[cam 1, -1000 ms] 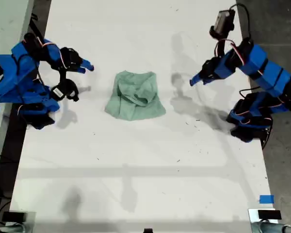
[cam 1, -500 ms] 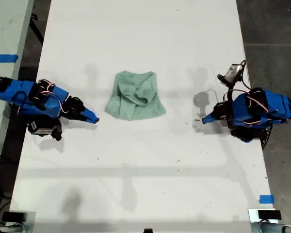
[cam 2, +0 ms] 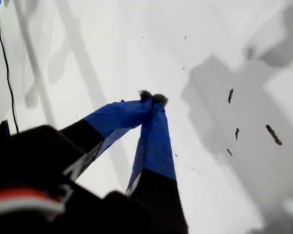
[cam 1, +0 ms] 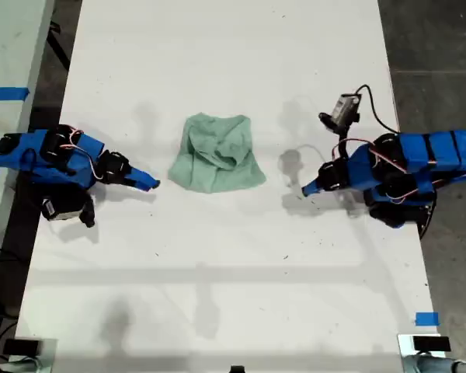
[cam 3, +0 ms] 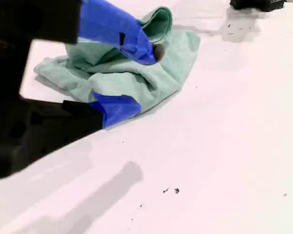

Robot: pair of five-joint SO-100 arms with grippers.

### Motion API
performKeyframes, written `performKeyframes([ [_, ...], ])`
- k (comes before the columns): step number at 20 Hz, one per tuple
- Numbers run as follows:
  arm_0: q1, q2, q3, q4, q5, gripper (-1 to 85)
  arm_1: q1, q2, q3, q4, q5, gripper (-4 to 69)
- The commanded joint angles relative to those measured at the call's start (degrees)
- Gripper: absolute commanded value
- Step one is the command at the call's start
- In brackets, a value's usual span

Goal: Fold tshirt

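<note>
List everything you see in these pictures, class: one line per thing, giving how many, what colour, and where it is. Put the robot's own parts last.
tshirt: one, pale mint green, crumpled in a heap at the middle of the table.
table: one, white, with small dark specks; it fills most of the exterior view.
tape piece: one, blue, on the table near the exterior view's lower right corner.
tape strip: two, blue, on the pale surface at the exterior view's left edge.
my first gripper: one, blue, shut, empty, over bare table on the exterior view's right of the tshirt.
my second gripper: one, blue, open, empty, beside the tshirt on the exterior view's left.
</note>
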Motion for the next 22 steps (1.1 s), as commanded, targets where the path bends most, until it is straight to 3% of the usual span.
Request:
performKeyframes([
  [1,-11.4,6.3,0.2,-1.7,-12.0,15.4,0.9,-17.7,-14.7,-4.6,-3.6,-0.8],
  [3,-20.7,6.3,0.3,0.4,4.9,17.3,0.2,-24.4,-20.0,-5.3,-4.2,-0.8],
  [10,-37.1,6.3,0.2,0.4,5.1,17.7,-2.1,-34.4,-27.2,-8.2,-4.0,-0.9],
  [19,-38.6,6.3,0.2,0.4,5.0,17.7,-1.8,-47.4,-38.7,-6.4,-7.3,-0.9],
  [22,-38.6,6.3,0.2,0.4,5.0,17.7,-1.1,-60.9,-54.1,-1.4,-10.8,-0.9],
])
